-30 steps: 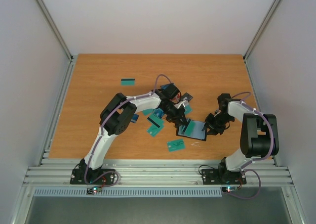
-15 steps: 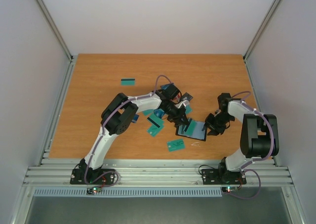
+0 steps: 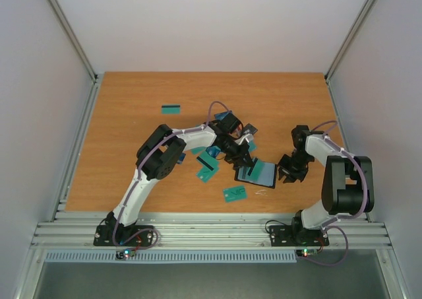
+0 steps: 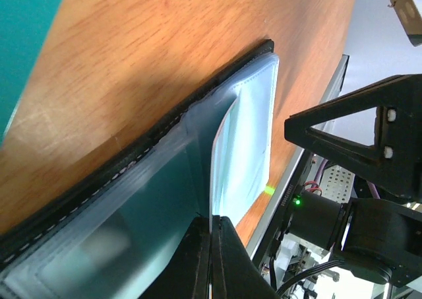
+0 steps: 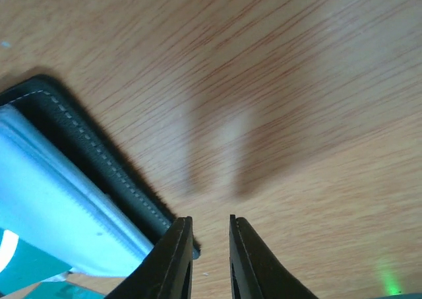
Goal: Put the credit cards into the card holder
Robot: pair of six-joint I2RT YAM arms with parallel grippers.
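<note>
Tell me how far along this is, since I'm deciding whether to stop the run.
Done: the card holder lies open on the table; whether any card sits inside cannot be told. In hand: the left gripper pinches one clear sleeve between its fingers, while the right gripper, fingers narrowly apart and empty, hovers at the holder's edge. Remaining: several teal credit cards lie loose, one near the front.

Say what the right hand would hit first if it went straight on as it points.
Probably the bare wooden table: the right hand points down at it. The card holder lies just beside that line.
</note>
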